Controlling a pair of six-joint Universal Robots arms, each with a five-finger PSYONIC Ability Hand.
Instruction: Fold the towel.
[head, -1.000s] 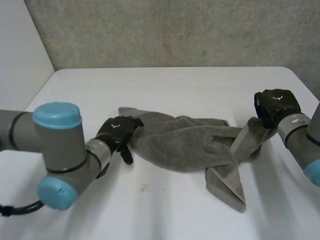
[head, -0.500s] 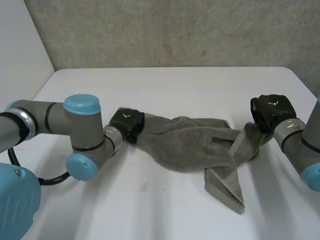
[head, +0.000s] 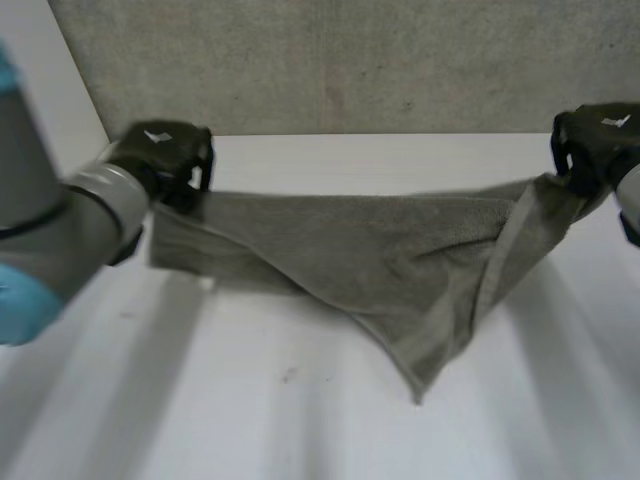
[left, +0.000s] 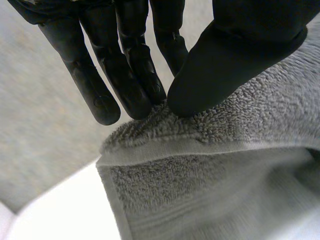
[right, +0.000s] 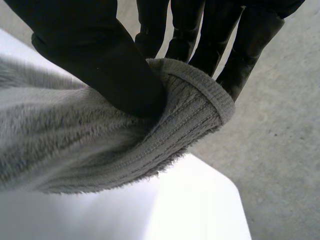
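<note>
While hanging stretched over white table (head: 300, 430), grey terry towel (head: 350, 240) sagging midway, left hand (head: 160, 150) pinching one corner, right hand (head: 600, 135) pinching another.

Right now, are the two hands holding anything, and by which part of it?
Both hold the grey towel. The left hand pinches a corner between thumb and fingers; the right hand pinches the bunched opposite end likewise.
</note>
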